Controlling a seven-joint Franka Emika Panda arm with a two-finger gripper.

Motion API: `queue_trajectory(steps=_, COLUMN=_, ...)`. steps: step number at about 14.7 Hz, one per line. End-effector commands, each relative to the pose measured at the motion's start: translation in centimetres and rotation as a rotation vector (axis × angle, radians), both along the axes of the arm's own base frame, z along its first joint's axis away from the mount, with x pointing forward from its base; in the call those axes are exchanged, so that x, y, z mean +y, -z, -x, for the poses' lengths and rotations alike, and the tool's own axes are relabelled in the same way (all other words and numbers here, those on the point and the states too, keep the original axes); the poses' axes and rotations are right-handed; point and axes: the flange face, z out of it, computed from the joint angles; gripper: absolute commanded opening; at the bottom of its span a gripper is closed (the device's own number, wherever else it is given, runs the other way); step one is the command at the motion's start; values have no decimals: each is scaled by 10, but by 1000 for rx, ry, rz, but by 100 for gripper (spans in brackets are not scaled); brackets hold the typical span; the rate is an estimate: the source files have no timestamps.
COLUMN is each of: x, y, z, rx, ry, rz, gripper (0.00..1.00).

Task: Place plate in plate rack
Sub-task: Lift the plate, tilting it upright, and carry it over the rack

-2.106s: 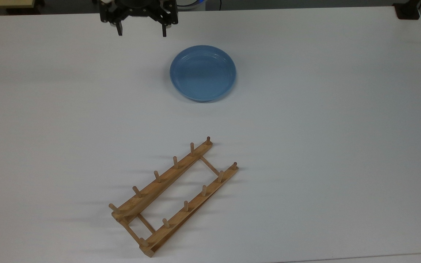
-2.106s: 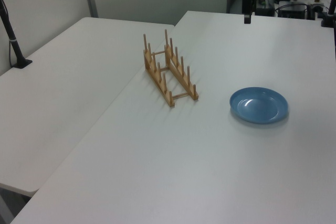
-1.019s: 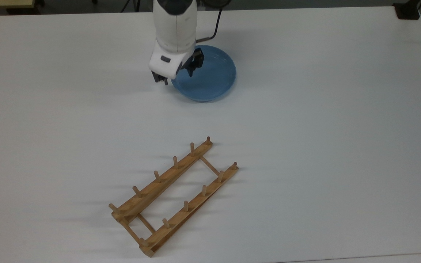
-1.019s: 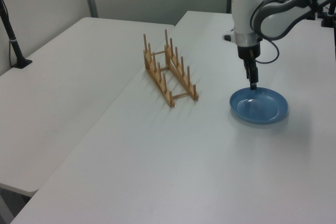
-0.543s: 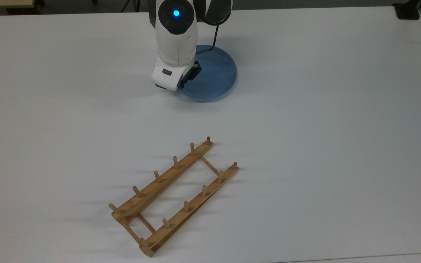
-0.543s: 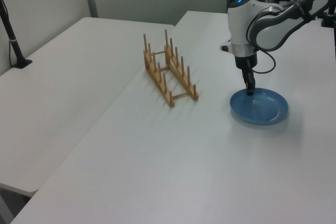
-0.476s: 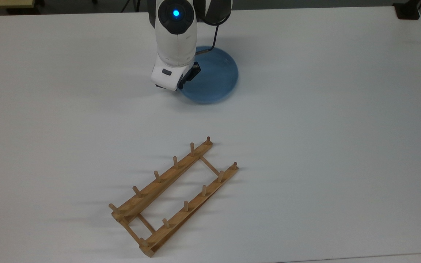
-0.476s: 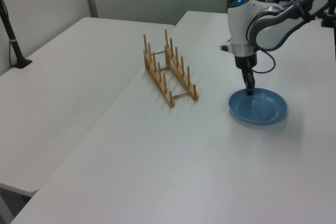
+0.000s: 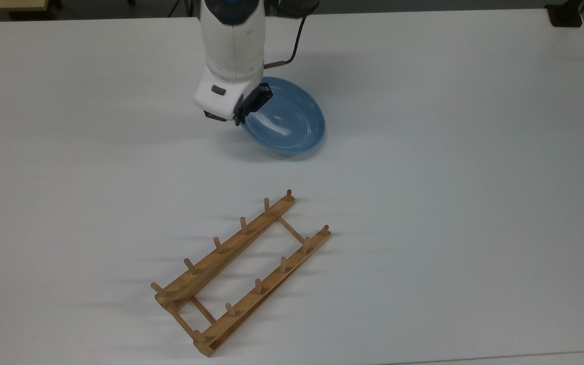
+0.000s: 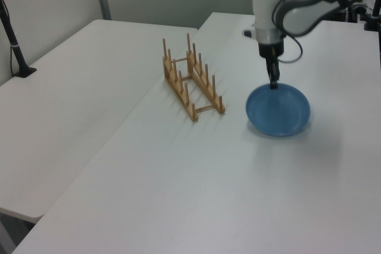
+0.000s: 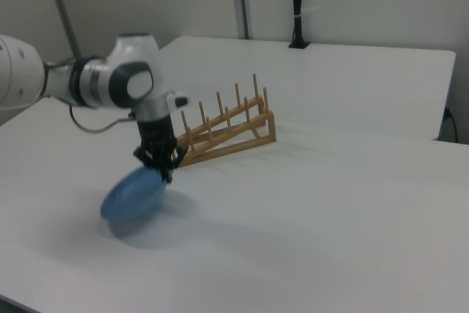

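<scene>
White tabletop fills the scene, with pale partition walls behind it in the left view and the right view. A white robot arm reaches down to a light-blue plate, and its gripper is clamped on the plate's rim at the edge nearest the top view's left. The plate hangs tilted from that single pinch: in the right view its gripped edge is up and its far edge droops toward the table, with a shadow beneath it, so it looks lifted clear or nearly clear. A wooden plate rack lies well apart from the plate, toward the bottom of the top view, set at a slant, its two rails lined with short upright pegs and no dish in it.

Likely risks: a rim pinch on a smooth plate may let it swing or slip out during the carry. The drooping edge could drag on the table if carried low. The plate must also be turned upright and lined up between the pegs, or it may knock the light rack askew
</scene>
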Motion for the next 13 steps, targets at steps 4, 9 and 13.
queue_trajectory(steps=4, x=4, y=-117, z=-32, rx=-152, ry=151, rz=-55, gripper=0)
queue_trajectory(steps=9, x=5, y=-161, z=-52, rx=-354, ry=361, rz=-64, gripper=0)
queue_trajectory(steps=13, x=7, y=-175, z=-67, rx=-575, ry=538, rz=4, gripper=0)
